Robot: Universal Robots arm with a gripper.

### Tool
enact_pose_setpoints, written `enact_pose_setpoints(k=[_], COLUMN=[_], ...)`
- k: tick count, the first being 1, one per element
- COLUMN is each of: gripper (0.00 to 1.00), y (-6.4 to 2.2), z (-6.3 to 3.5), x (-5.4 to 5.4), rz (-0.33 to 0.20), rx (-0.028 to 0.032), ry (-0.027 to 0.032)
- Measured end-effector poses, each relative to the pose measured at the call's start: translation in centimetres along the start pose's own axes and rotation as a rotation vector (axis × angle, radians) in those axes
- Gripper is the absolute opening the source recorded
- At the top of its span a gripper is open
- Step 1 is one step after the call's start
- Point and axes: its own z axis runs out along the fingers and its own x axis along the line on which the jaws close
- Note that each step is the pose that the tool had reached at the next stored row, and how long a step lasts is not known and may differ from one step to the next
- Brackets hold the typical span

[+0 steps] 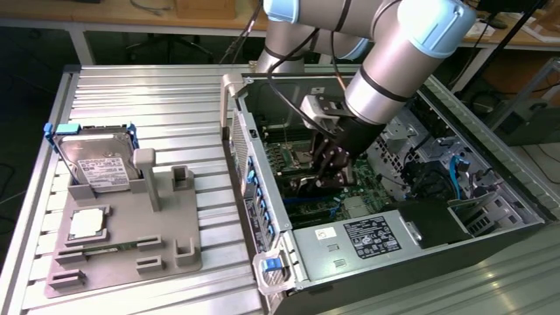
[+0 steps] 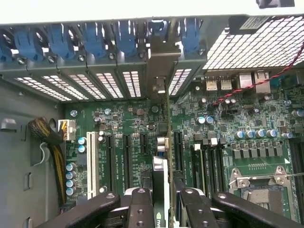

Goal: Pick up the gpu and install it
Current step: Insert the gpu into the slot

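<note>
Ribbed metal table point(image 1: 131, 92); wooden benches point(image 1: 105, 12) behind.

The exterior camera stands high above the workbench point(image 1: 149, 98) and looks down at an angle, from some distance, so it takes in the ribbed metal surface, the grey holder tray point(image 1: 131, 223) on the exterior view's left and the open computer case point(image 1: 385, 197) on the exterior view's right, with the robot arm point(image 1: 394, 59) reaching into the case from above. The wrist camera sits on the arm just behind the gripper point(image 2: 161, 199) and looks along the fingers point(image 2: 142, 204), very near the motherboard point(image 2: 237, 123) inside the case. Both views share the motherboard and the row of blue slot clips point(image 2: 90, 40) on the case wall.
</note>
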Motion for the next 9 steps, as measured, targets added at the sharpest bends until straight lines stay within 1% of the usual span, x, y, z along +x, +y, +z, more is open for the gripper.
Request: enact_pose_setpoints(k=[3, 5, 9], gripper=[0.27, 0.27, 0.27], y=[-0.04, -0.11, -0.13], z=[0.25, 0.54, 0.64], x=[0.01, 0.01, 0.01], rz=[0.0, 0.0, 0.0], rx=[-0.0004, 0.0, -0.0003], ry=[0.0008, 0.0003, 0.0004])
